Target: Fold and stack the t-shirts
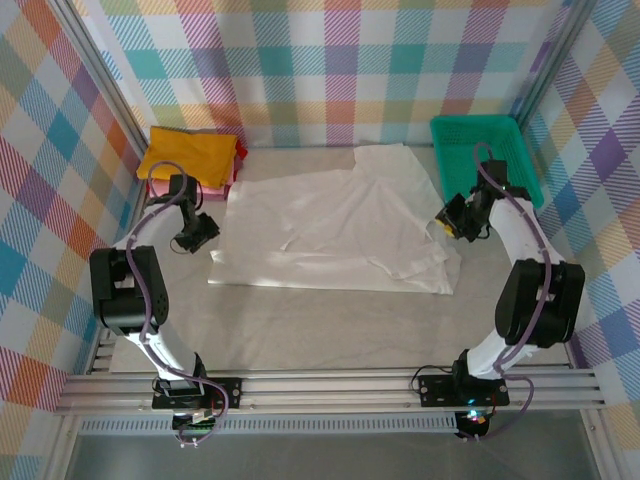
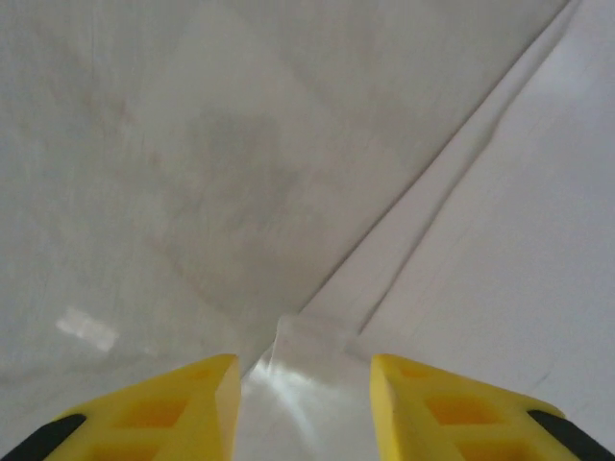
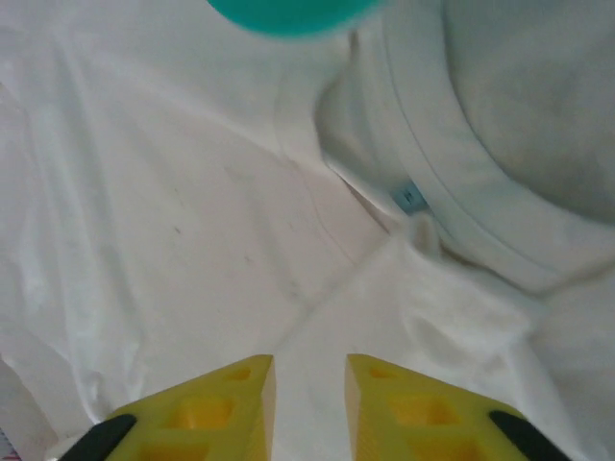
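Top external: flat white t-shirt (image 1: pixel 330 225)

Black-white arms (image 1: pixel 125 290), cables (image 1: pixel 150 315) seemingly purple, yellow claw fingers (image 2: pixel 163 408).

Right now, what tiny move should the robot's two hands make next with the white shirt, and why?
Probably bring both inward and down to the cloth. The white t-shirt lies spread out, not yet folded, and the left gripper and right gripper each stand open at its edge, pinching nothing, so they likely need a fresh hold.
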Robot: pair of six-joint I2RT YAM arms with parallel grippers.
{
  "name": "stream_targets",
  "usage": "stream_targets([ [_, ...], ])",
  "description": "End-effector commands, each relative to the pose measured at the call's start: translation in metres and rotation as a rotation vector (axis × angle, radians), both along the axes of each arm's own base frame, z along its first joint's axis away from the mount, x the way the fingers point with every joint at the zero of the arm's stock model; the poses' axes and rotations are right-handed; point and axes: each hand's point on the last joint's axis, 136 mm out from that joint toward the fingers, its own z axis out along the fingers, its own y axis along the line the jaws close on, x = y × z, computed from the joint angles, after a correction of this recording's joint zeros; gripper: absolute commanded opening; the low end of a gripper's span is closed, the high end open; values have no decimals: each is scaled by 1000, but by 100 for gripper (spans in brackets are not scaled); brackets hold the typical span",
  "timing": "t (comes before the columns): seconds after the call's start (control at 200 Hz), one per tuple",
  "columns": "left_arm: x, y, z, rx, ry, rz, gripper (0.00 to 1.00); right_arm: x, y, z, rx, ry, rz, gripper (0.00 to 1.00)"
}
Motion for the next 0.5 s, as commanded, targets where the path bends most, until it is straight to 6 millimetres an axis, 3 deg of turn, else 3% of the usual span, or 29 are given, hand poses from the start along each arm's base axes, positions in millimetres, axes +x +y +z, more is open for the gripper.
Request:
stream_targets([
  [0.0, 9, 17, 22, 52, -52, 40, 37, 26, 2, 33, 8, -99, 19, 29],
  [0.085, 1, 9, 38, 33, -102, 37, 37, 14, 13, 52, -6, -134, 67, 29],
  [0.195, -26, -17, 52, 52, -125, -34, 37, -29, 37, 55, -16, -133, 145, 30],
  [0.345, -59, -64, 37, 32, -126, -166, 37, -88, 51, 15, 3, -29, 180, 29],
  [0.495, -63, -80, 3, -2, -86, -205, 35, -111, 80, -24, 23, 84, 262, 31],
])
